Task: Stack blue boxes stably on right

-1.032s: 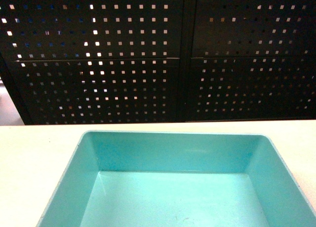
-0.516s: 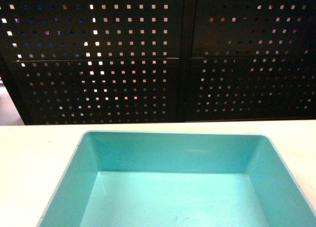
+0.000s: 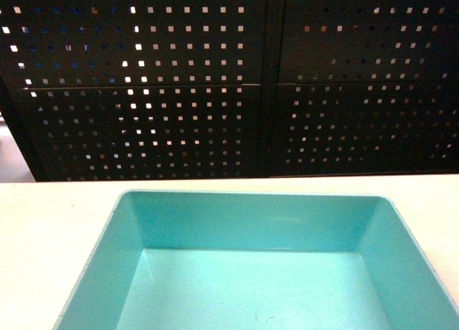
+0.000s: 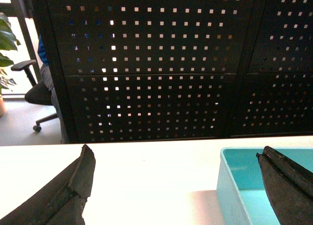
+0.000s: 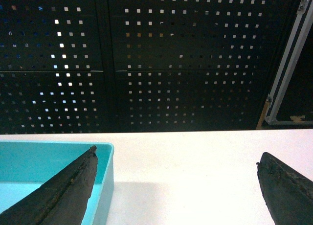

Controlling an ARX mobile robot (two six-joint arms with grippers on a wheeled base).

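One light turquoise blue box [image 3: 373,233] sits on the pale table, filling the lower middle of the head view; its inside is bare. No gripper shows in the head view. In the left wrist view my left gripper [image 4: 176,154] is open, its right finger over the box's left end [image 4: 230,186] and its left finger over bare table. In the right wrist view my right gripper [image 5: 176,154] is open too, its left finger above the box's right end [image 5: 105,176], its right finger over bare table. Nothing lies between either pair of fingers.
A black perforated panel wall [image 3: 229,79] stands right behind the table's far edge. An office chair [image 4: 36,90] and a plant [image 4: 6,39] show beyond the wall at the left. Pale tabletop [image 5: 195,176] lies to the right of the box.
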